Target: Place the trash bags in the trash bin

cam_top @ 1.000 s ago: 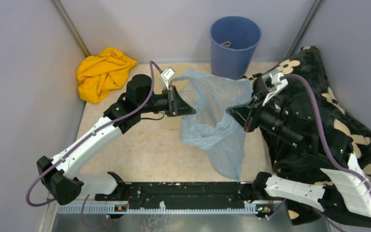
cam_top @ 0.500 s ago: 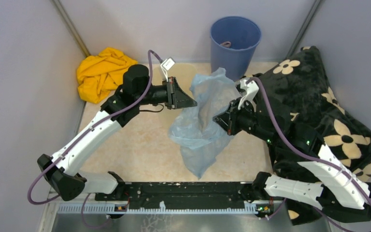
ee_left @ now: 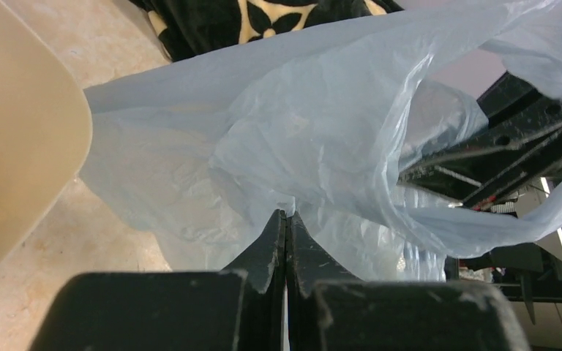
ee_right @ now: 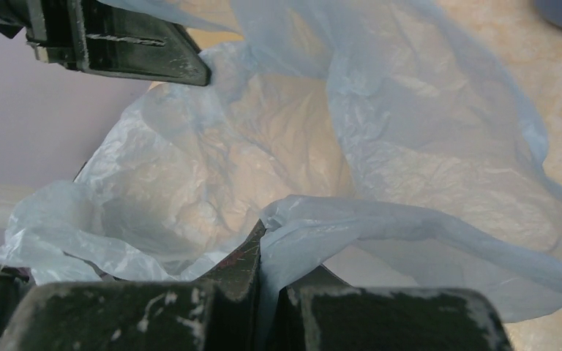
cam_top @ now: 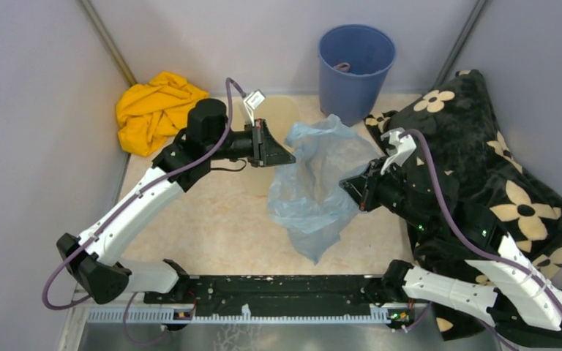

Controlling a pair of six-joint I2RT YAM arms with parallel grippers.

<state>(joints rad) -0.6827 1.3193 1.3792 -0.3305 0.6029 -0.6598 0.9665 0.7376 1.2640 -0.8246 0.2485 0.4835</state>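
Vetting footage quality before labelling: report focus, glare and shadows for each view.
Top external: even, soft light, faint shadows, no glare, trash bag sharp. Left wrist: left gripper slightly soft up close, bag creases crisp. Right wrist: right gripper likewise soft, bag pale.

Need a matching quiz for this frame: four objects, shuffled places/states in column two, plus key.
1 trash bag
2 yellow cloth
3 blue bucket
4 flowered blanket

A crumpled, far left corner
B pinched by left gripper and right gripper
C upright at the far end
D draped along the right side

Pairs: 1-B, 2-A, 3-C, 4-D
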